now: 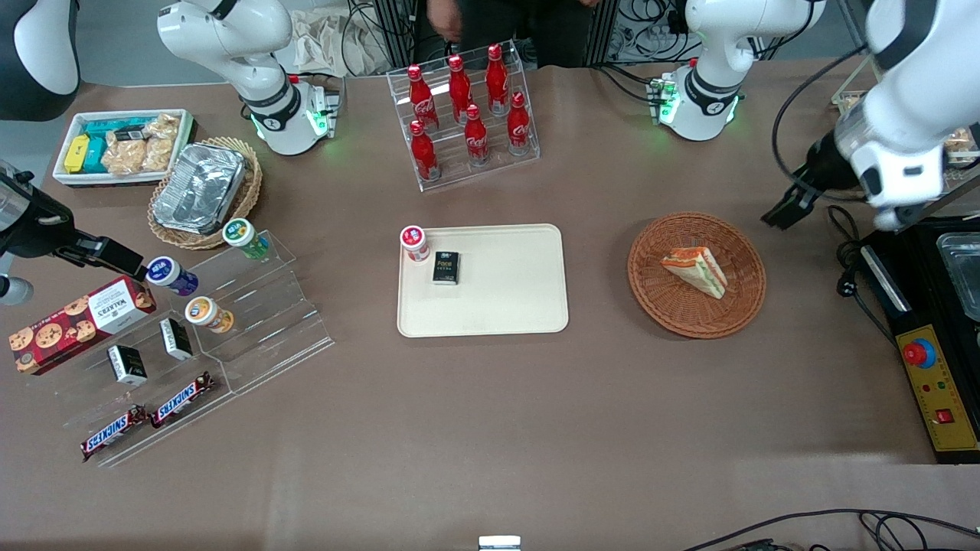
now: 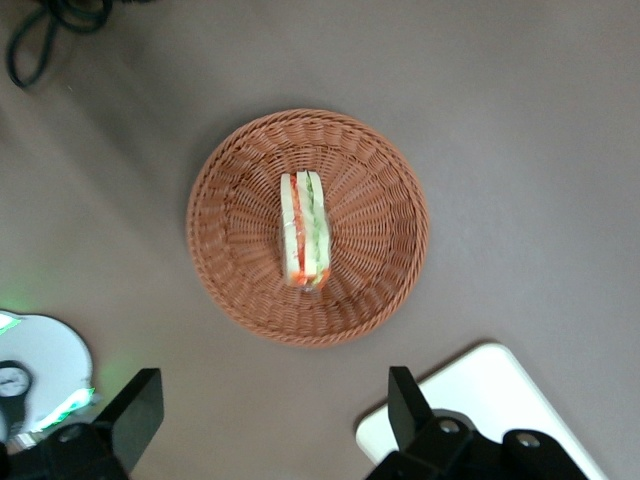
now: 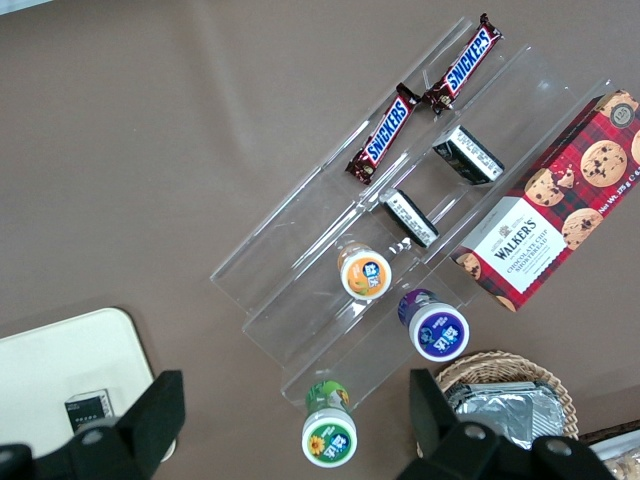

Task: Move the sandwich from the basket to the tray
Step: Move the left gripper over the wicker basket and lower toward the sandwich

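Brown tabletop (image 1: 536, 398) filled the front view, with the tray (image 1: 505, 306) at centre frame and the sandwich (image 1: 695, 269) lying in the basket (image 1: 658, 302) at centre right, while the gripper (image 1: 788, 208) hung spread and empty at the right edge. From the left wrist, the sandwich (image 2: 304, 230) sat mid-basket (image 2: 380, 270) between the released fingers (image 2: 405, 400), a tray (image 2: 490, 390) corner showing.

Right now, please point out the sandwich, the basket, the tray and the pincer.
sandwich (image 1: 696, 269): front view, on its top bread face.
basket (image 1: 651, 295): front view, on its woven rim.
tray (image 1: 505, 302): front view, on its bare surface.
pincer (image 2: 275, 410): left wrist view, between its open fingertips, above the basket.
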Motion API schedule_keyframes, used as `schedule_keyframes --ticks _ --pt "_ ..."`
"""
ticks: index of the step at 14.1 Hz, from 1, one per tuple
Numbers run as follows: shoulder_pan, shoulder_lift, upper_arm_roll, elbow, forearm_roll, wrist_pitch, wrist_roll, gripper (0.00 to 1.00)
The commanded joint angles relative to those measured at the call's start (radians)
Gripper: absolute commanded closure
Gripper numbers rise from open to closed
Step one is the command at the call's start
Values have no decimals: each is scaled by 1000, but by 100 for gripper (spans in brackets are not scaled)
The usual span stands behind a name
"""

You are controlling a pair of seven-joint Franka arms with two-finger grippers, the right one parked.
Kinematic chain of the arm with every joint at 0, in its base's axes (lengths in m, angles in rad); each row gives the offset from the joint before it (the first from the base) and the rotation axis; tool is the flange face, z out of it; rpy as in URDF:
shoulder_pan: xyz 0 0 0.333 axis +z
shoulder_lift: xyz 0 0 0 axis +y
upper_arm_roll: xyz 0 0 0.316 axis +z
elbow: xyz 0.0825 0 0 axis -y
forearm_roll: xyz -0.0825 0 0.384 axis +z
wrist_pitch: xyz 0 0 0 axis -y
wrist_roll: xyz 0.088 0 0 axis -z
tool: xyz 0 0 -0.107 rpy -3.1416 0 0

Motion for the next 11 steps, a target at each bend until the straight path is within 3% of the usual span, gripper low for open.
schedule_keyframes --ticks 1,4,11 --pt "2 -13 -4 -151 3 171 -63 0" --pt "-15 22 -5 -278 8 369 -87 0" --pt "-47 146 -2 -377 15 564 -124 0"
